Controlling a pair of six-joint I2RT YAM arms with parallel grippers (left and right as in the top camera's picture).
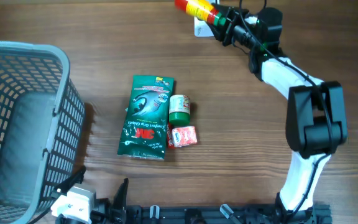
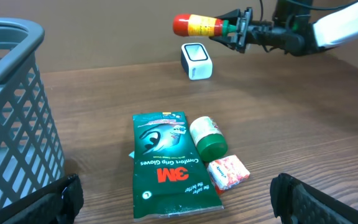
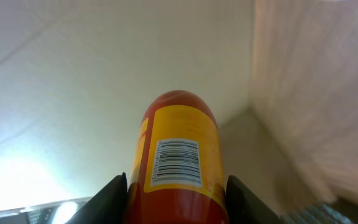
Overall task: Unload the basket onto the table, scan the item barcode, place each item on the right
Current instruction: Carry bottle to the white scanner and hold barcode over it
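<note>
Above the small white box scanner [image 2: 196, 61], our right gripper [image 2: 235, 29] grips a red-and-yellow plastic bottle [image 2: 194, 25] horizontally to present its barcode [image 3: 178, 163]; our left gripper [image 2: 176, 199] idles open.

Overhead: fixed, straight down on the bench [image 1: 241, 124], wide enough to span from the left fingers [image 1: 123, 190] at the bottom edge to the right fingers [image 1: 224, 20] at the top. Left wrist: low, near level, looking ahead between the left fingers across the bench; shares the green pack [image 2: 169, 162], scanner [image 2: 196, 61] and bottle [image 2: 197, 26] beyond its fingers with overhead. Right wrist: very close, tilted up off the bench, bottle filling the gap between the right fingers, barcode [image 3: 178, 163] facing the lens; shares just that bottle with the others.
</note>
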